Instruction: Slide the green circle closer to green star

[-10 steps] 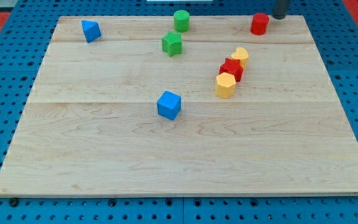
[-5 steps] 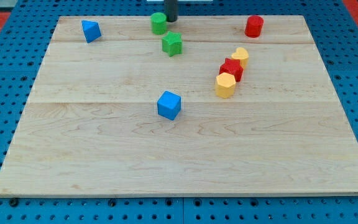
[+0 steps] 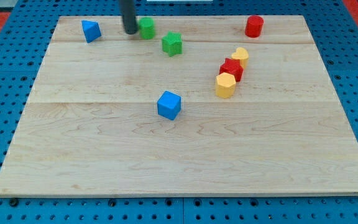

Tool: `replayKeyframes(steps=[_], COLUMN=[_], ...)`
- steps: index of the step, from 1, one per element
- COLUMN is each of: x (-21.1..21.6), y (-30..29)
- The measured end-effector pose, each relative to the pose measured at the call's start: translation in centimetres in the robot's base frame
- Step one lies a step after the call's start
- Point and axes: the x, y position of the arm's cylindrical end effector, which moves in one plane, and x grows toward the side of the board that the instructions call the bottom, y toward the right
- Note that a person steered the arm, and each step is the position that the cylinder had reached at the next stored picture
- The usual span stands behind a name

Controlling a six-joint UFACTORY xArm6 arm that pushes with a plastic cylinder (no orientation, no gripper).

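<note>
The green circle (image 3: 146,28) stands near the view's top, left of centre. The green star (image 3: 173,43) lies a short way down and to the right of it, with a small gap between them. My tip (image 3: 130,31) is at the left side of the green circle, touching or almost touching it. The rod rises out of the view's top edge.
A blue block (image 3: 91,30) lies at the top left, left of my tip. A blue cube (image 3: 169,104) sits mid-board. A red cylinder (image 3: 253,26) is at the top right. A yellow block (image 3: 240,57), a red star (image 3: 231,69) and a yellow block (image 3: 225,84) cluster at right.
My tip swept from the top right across to the left, passing the green circle. The green circle slid left along the top, away from its place above the star. The red cylinder shifted slightly left.
</note>
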Motion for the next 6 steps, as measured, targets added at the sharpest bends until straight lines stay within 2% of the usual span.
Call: replayKeyframes(steps=[1, 2, 6], x=[-0.2, -0.2, -0.3], y=[0.8, -2.2, 4.6])
